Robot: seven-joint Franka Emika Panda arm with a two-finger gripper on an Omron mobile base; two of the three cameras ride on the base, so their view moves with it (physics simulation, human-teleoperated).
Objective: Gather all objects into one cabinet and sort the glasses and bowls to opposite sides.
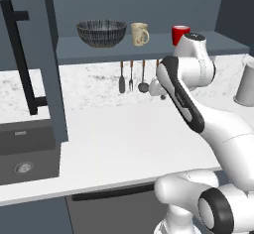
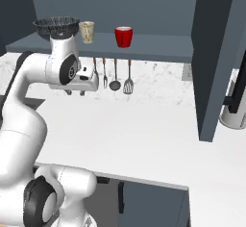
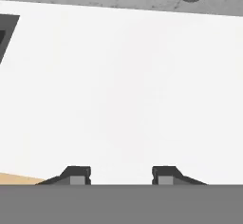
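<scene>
A: Up close?
B: Gripper (image 3: 121, 174) over the bare white counter (image 3: 123, 85). Jaws apart, nothing between them. Two dark fingertips (image 3: 78, 174) poking up, only white counter in the gap.

A: Pointing which way?
B: Down at the counter (hanging above it, not touching). In the right base view, sitting at the end of the white arm (image 2: 36, 74), just in front of the hanging tools.

A: A bit farther back?
B: Kitchen tools on the wall: a spoon (image 1: 122, 82), a fork (image 1: 131, 81), a ladle (image 2: 114, 83), a slotted turner (image 2: 128, 85). All under the shelf. Sink (image 1: 22, 151) off to the left, sunk in the counter.

A: And on the shelf?
B: Long slate-blue shelf (image 1: 99, 52) of the cabinet. Big dark bowl (image 1: 101, 32) with pale streaks at the left end. Cream mug (image 1: 140, 33) just beside it, to the right, not touching. Red mug (image 2: 123, 36) farther right, apart from the cream one. All three standing upright.

A: The door?
B: Cabinet door (image 1: 47, 69) swung open at the left, with a tall black handle (image 1: 22, 59).

A: Anything else?
B: Pale grey pot-like thing (image 1: 245, 85) on the counter far right, too cut off to tell what.
</scene>
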